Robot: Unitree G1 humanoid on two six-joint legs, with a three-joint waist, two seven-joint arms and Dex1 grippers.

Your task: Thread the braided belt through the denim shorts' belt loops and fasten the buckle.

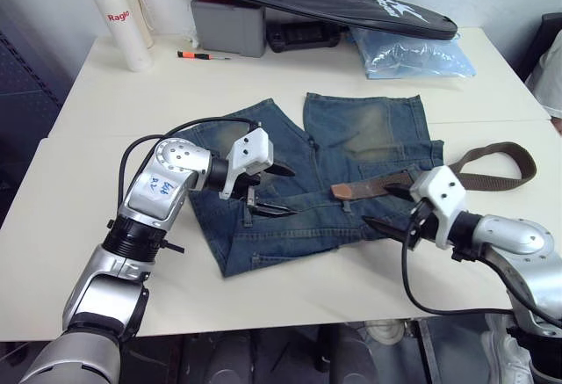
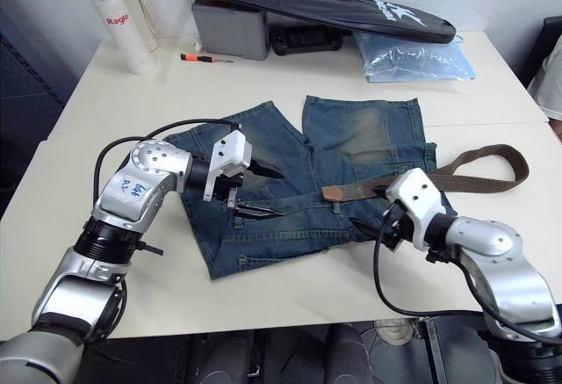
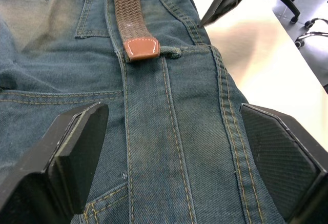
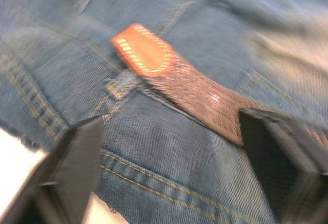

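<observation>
Cream tabletop point(image 1: 105, 112), 2 panels butted along a seam, fills my view; a pale wall runs behind it. I see the denim shorts point(image 1: 351, 138) lying flat at centre, faded blue with yellowish worn patches and tan stitching. Across the waistband lies the braided belt point(image 1: 479, 169), dark-brown weave ending in a smooth tan leather tip point(image 3: 141, 48) stitched in white; the tip rests just at a belt loop point(image 3: 177, 53), the rest trailing off the shorts to the right in a loop. My left gripper point(image 1: 270, 192) hovers over the waistband, fingers spread wide, holding nothing. My right gripper point(image 1: 386, 208) stands wide too, straddling the belt without touching it. Along the far edge: a white bottle point(image 1: 117, 15), an orange-handled screwdriver point(image 1: 198, 54), a grey box point(image 1: 228, 24), a black bag point(image 1: 316, 2) and a pale blue plastic bag point(image 1: 413, 54).
</observation>
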